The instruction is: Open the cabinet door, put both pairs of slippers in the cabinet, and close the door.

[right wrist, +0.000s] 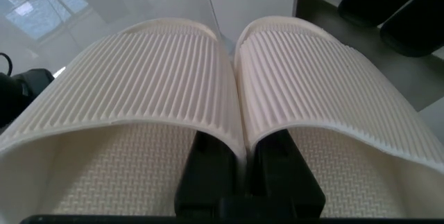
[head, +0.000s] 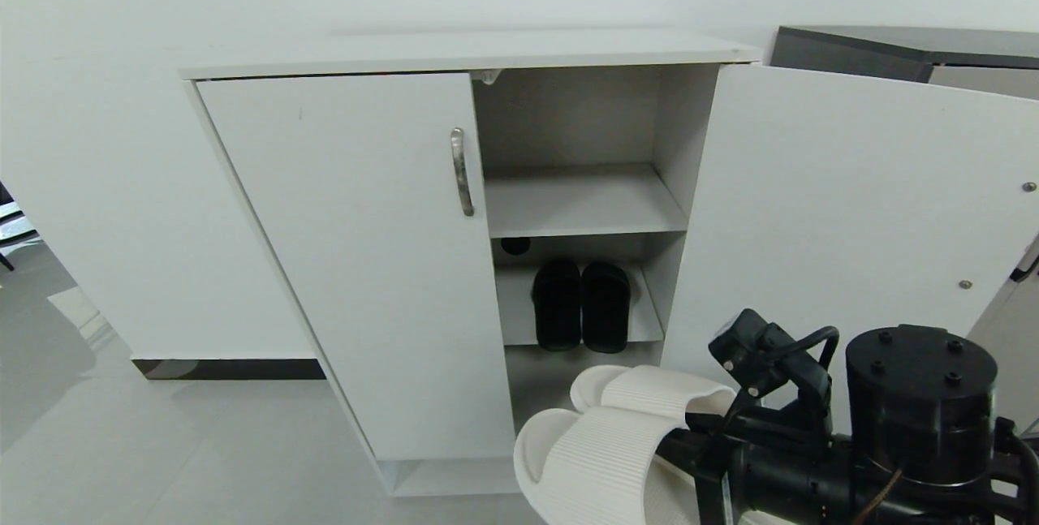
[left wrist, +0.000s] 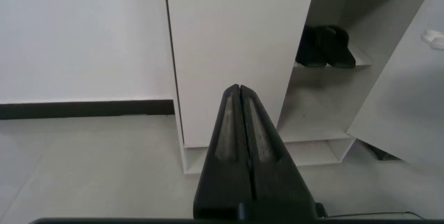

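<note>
Head view: two black slippers (head: pixel 581 307), white pair (head: pixel 617 444)

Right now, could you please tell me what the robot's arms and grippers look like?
The right arm is matt black, with a round capped joint bearing small screws and a black cable looping beside it. The left gripper has two long, tapering dark fingers with grey pads. The right gripper is black too.
</note>
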Tool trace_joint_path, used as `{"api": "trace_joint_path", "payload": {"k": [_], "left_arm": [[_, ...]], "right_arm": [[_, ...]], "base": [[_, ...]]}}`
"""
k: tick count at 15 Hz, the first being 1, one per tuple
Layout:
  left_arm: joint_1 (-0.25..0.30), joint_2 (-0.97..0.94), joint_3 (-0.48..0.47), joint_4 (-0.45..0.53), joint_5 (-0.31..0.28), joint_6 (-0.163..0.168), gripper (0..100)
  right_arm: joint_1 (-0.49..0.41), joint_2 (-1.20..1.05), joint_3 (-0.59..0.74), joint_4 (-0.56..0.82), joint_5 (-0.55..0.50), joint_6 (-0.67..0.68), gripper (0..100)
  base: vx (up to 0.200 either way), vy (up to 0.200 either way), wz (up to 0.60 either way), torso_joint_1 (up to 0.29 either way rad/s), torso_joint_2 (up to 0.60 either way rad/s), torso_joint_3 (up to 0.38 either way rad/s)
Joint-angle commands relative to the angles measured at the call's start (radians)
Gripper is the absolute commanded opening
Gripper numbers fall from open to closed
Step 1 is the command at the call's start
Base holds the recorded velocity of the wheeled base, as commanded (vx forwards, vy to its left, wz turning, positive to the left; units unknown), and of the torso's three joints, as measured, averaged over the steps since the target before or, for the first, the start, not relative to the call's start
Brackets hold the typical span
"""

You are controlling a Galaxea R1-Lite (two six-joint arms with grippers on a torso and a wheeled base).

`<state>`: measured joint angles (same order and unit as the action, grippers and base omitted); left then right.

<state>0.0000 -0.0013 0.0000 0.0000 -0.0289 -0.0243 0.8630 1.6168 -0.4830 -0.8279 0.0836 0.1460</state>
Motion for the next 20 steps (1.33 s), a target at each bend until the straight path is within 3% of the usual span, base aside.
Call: {"api": "trace_joint_path", "payload": {"k": [1, 3, 6, 8, 9, 11, 13, 16, 20], "left_arm": [[0.0, 0.001, 0.0, 0.0, 0.0, 0.0, 0], [0.0, 0.001, 0.0, 0.0, -0.002, 0.001, 0], [0.0, 0.001, 0.0, 0.0, -0.002, 0.001, 0], [0.0, 0.001, 0.0, 0.0, -0.002, 0.003, 0], [0.0, 0.001, 0.0, 0.0, -0.002, 0.003, 0], [0.0, 0.001, 0.0, 0.0, -0.003, 0.003, 0], [0.0, 0.001, 0.0, 0.0, -0.003, 0.004, 0], [0.0, 0.001, 0.0, 0.0, -0.003, 0.001, 0], [0.0, 0.001, 0.0, 0.0, -0.002, 0.0, 0]], "right_arm": [[0.004, -0.002, 0.006, -0.004, -0.001, 0.0, 0], [-0.004, 0.002, -0.022, -0.051, -0.008, 0.006, 0], [0.033, 0.107, -0.537, 0.444, -0.298, 0.236, 0], [0.079, 0.153, -0.853, 0.842, -0.407, 0.428, 0], [0.082, 0.172, -0.921, 0.923, -0.441, 0.446, 0], [0.087, 0.226, -0.939, 0.874, -0.582, 0.435, 0], [0.113, 0.259, -0.902, 0.736, -0.716, 0.409, 0], [0.139, 0.262, -0.81, 0.55, -0.797, 0.268, 0], [0.136, 0.27, -0.623, 0.194, -0.869, 0.012, 0]], "base": [[0.0, 0.0, 0.0, 0.0, 0.0, 0.0], [0.0, 0.0, 0.0, 0.0, 0.0, 0.0], [0.0, 0.0, 0.0, 0.0, 0.0, 0.0], [0.0, 0.0, 0.0, 0.0, 0.0, 0.0], [0.0, 0.0, 0.0, 0.0, 0.0, 0.0], [0.0, 0.0, 0.0, 0.0, 0.0, 0.0], [0.0, 0.0, 0.0, 0.0, 0.0, 0.0], [0.0, 0.0, 0.0, 0.0, 0.0, 0.0], [0.0, 0.0, 0.0, 0.0, 0.0, 0.0]]}}
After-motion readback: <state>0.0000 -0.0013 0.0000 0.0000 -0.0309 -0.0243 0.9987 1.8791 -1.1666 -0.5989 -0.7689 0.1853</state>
